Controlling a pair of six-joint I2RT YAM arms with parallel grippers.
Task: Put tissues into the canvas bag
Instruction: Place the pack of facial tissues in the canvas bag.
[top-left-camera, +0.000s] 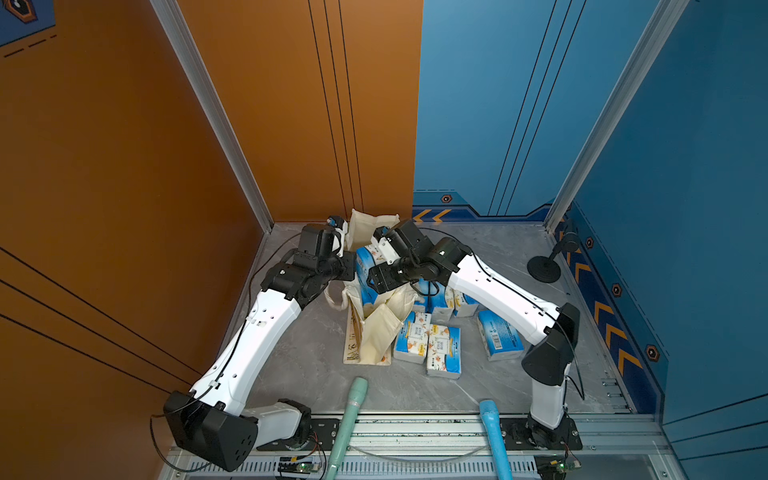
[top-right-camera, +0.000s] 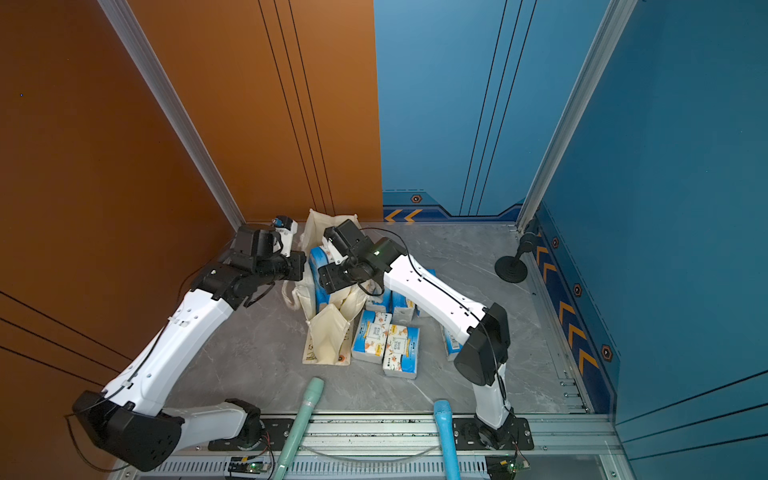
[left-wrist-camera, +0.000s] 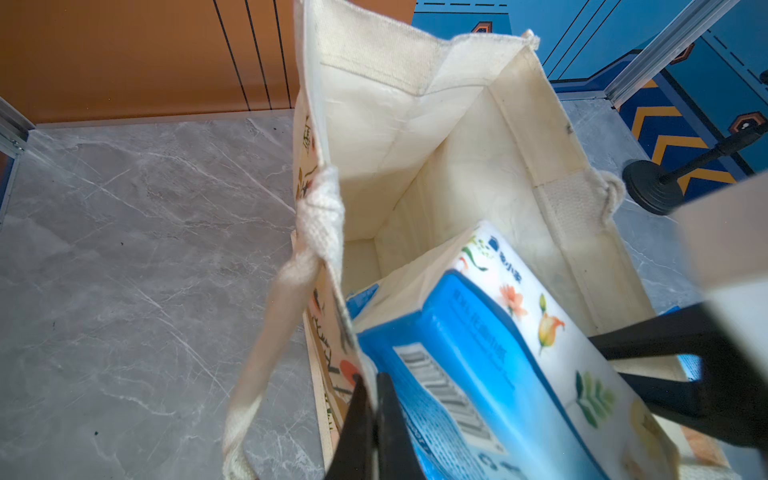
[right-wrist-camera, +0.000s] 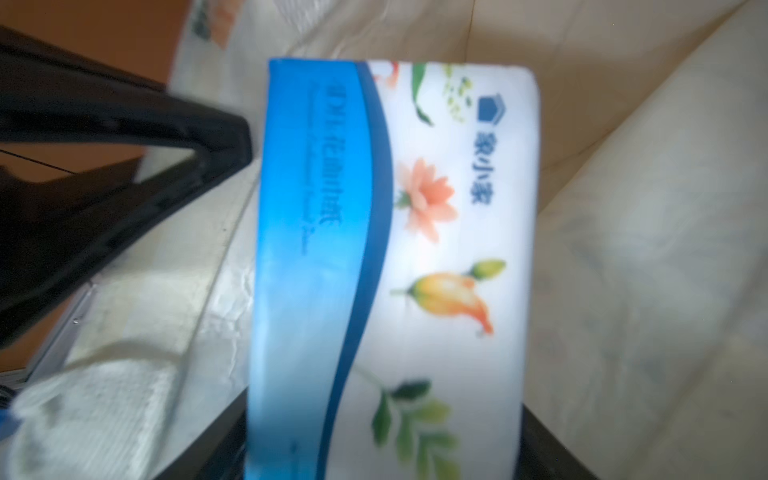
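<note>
The cream canvas bag stands open left of the table's middle, its inside bare at the far end. My left gripper is shut on the bag's near side wall at the rim, holding the mouth open. My right gripper hangs over the mouth, fingers against both sides of a blue-and-white floral tissue pack that tilts down into the bag. Several more tissues lie on the table right of the bag.
A black round-based stand sits at the far right. A teal handle and a blue handle poke in over the front rail. An orange wall closes the left and the left half of the back, a blue wall the right and the rest of the back.
</note>
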